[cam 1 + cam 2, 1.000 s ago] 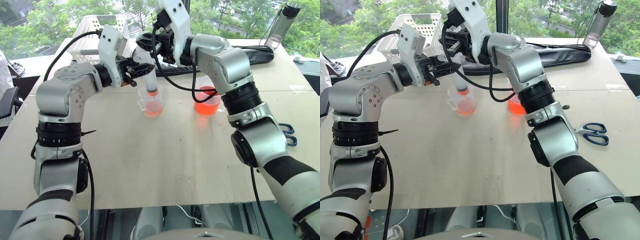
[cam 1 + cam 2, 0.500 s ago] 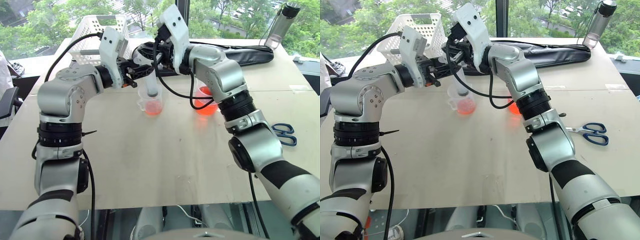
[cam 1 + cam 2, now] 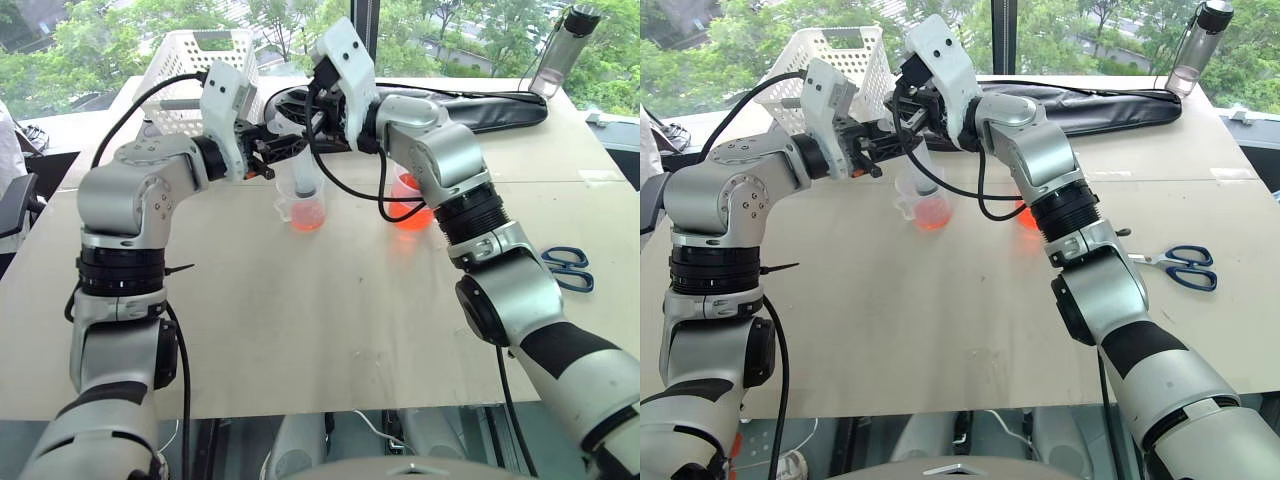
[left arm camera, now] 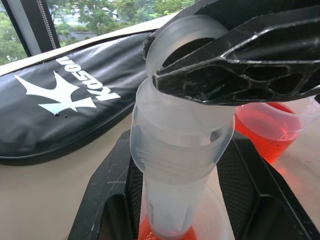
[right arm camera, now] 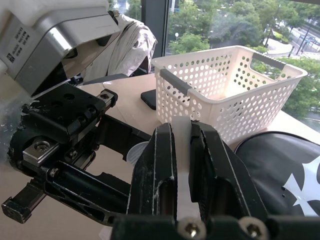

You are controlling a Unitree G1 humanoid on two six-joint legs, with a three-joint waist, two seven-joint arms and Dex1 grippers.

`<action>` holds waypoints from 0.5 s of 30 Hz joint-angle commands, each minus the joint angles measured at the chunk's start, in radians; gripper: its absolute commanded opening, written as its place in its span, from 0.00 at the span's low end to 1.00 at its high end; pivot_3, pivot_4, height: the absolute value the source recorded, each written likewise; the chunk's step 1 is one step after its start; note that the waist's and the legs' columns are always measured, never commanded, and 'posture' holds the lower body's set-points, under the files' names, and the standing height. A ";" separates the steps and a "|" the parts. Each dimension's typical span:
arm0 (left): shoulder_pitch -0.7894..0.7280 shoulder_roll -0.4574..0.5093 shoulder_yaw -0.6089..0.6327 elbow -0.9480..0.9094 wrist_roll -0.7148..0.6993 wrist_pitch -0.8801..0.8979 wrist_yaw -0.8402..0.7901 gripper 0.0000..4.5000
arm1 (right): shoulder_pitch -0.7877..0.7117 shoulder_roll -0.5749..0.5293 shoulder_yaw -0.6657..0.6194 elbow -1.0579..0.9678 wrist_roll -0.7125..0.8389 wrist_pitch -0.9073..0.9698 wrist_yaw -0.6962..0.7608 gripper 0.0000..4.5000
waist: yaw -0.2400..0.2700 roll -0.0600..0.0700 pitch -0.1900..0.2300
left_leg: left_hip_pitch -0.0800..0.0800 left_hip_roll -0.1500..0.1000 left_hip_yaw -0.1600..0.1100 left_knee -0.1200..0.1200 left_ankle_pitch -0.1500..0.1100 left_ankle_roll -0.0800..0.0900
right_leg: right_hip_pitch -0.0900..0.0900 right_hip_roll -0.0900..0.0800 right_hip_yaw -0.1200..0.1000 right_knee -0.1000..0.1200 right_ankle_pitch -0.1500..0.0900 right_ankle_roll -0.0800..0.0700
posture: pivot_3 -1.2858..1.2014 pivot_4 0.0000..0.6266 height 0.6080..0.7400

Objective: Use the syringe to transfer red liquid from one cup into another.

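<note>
We hold the syringe (image 3: 308,165) upright with our left end effector (image 3: 268,153), its fingers clamped around the clear barrel just below the flange. Our right end effector (image 3: 300,108) sits directly above the left one, clenched on the plunger top, which shows as a pale strip between its two black fingers (image 5: 161,175). The syringe's lower end dips into the small beaker (image 3: 303,205), which stands on the desk (image 3: 330,320) right beneath both end effectors and holds a shallow layer of red liquid (image 3: 307,219). The large beaker (image 3: 415,205), also holding red liquid, stands on the desk to the right of the left end effector, partly behind our right forearm. A white basket (image 3: 830,65) and a black bag (image 4: 65,100) lie beyond the end effectors. Scissors (image 3: 1185,266) lie well off to the right.
</note>
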 commanded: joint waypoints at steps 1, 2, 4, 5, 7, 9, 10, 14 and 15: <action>-0.035 0.019 0.091 -0.051 -0.029 -0.039 0.002 0.34 | 0.022 -0.018 -0.003 0.010 -0.010 0.008 0.026 0.10 | 0.000 0.000 0.000 | 0.000 0.000 0.000 0.000 0.000 0.000 | 0.000 0.000 0.000 0.000 0.000 0.000 | 0.52 0.24 0.88; -0.035 0.019 0.094 -0.048 -0.030 -0.040 0.003 0.34 | 0.018 -0.019 -0.017 0.009 0.001 0.011 0.028 0.20 | 0.000 0.000 0.000 | 0.000 0.000 0.000 0.000 0.000 0.000 | 0.000 0.000 0.000 0.000 0.000 0.000 | 0.52 0.24 0.88; -0.031 0.019 0.098 -0.045 -0.031 -0.040 0.003 0.34 | 0.013 -0.022 -0.035 0.007 0.012 0.015 0.028 0.41 | 0.000 0.000 0.000 | 0.000 0.000 0.000 0.000 0.000 0.000 | 0.000 0.000 0.000 0.000 0.000 0.000 | 0.52 0.24 0.88; -0.029 0.019 0.100 -0.045 -0.031 -0.040 0.003 0.34 | 0.012 -0.025 -0.041 0.004 0.014 0.017 0.027 0.47 | 0.000 0.000 0.000 | 0.000 0.000 0.000 0.000 0.000 0.000 | 0.000 0.000 0.000 0.000 0.000 0.000 | 0.52 0.24 0.88; -0.026 0.017 0.103 -0.047 -0.029 -0.039 0.002 0.34 | 0.013 -0.035 -0.048 -0.012 0.013 0.012 0.029 0.70 | 0.000 0.000 0.000 | 0.000 0.000 0.000 0.000 0.000 0.000 | 0.000 0.000 0.000 0.000 0.000 0.000 | 0.52 0.24 0.88; -0.025 0.017 0.108 -0.047 -0.028 -0.037 0.002 0.34 | 0.022 -0.046 -0.064 -0.057 0.032 0.034 0.036 0.91 | 0.000 0.000 0.000 | 0.000 0.000 0.000 0.000 0.000 0.000 | 0.000 0.000 0.000 0.000 0.000 0.000 | 0.52 0.24 0.88; -0.025 0.017 0.110 -0.049 -0.028 -0.037 0.002 0.34 | 0.026 -0.050 -0.071 -0.076 0.043 0.046 0.040 0.99 | 0.000 0.000 0.000 | 0.000 0.000 0.000 0.000 0.000 0.000 | 0.000 0.000 0.000 0.000 0.000 0.000 | 0.52 0.24 0.88; -0.028 0.011 0.153 -0.047 -0.064 -0.005 0.013 0.34 | 0.056 -0.072 -0.158 -0.237 0.168 0.128 0.062 0.99 | 0.001 0.000 0.000 | -0.001 0.000 0.000 0.000 0.000 0.000 | 0.000 0.000 0.000 0.000 0.000 0.000 | 0.52 0.24 0.88; -0.030 0.012 0.164 -0.044 -0.073 0.003 0.016 0.34 | 0.067 -0.078 -0.166 -0.274 0.183 0.143 0.058 0.99 | 0.001 0.000 0.000 | -0.001 0.000 0.000 0.000 0.000 0.000 | 0.000 0.000 0.000 0.000 0.000 0.000 | 0.52 0.24 0.88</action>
